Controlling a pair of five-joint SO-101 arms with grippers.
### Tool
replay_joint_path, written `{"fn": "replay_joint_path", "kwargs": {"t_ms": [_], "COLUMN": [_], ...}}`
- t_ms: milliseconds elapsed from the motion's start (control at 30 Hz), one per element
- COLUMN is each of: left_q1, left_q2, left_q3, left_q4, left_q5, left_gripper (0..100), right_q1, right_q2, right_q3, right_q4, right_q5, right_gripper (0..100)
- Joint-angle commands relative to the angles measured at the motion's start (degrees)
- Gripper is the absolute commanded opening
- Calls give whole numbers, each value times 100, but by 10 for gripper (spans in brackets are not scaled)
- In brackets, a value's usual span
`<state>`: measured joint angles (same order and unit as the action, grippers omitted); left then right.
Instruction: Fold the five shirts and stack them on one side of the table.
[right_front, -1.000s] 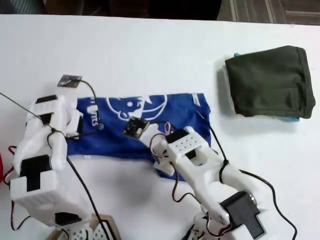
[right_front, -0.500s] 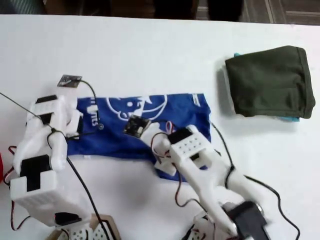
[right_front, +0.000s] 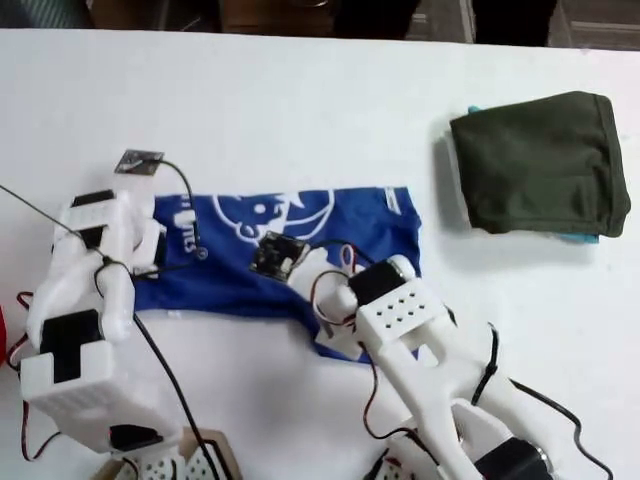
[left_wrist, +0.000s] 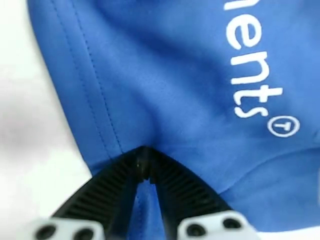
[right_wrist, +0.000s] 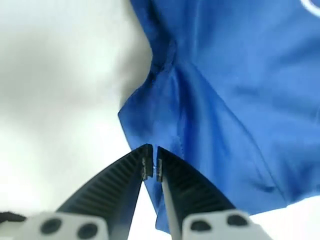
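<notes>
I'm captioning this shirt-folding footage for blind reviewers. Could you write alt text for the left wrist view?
The left gripper, black with ribbed fingers, is shut on a pinched fold of a blue fabric shirt with white lettering, close to its stitched hem. A white tabletop shows beside the shirt's edge.

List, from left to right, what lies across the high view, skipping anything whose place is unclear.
left arm → blue shirt → green shirt
</notes>
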<state>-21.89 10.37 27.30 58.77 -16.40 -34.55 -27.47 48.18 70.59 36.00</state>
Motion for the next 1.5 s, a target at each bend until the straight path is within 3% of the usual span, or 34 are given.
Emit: {"fn": "replay_joint_path", "kwargs": {"t_ms": [0, 333, 900, 1267, 1333, 1433, 1467], "left_q1": [35, 35, 35, 35, 35, 35, 35], "left_q2": [-9, -9, -9, -9, -9, -9, -9], "left_q3": [4, 13, 13, 13, 13, 13, 13], "left_q4": [-202, -264, -264, -237, -237, -237, -237], "left_q5": [-26, -26, -26, -26, -26, -26, -26], "left_gripper": [26, 26, 26, 26, 26, 26, 26], "right_q1": [-22, -22, -4, 31, 31, 31, 31], "right_q2": [-233, -233, -224, -224, -180, 198, 391], "right_q3": [-79, 334, 1855, 2066, 2066, 1943, 1864], "right_q4": [198, 479, -919, -1314, -1314, -1270, -1200], "right_q5": [35, 44, 88, 88, 97, 237, 360], "right_gripper": [22, 231, 239, 231, 176, 13, 16]}}
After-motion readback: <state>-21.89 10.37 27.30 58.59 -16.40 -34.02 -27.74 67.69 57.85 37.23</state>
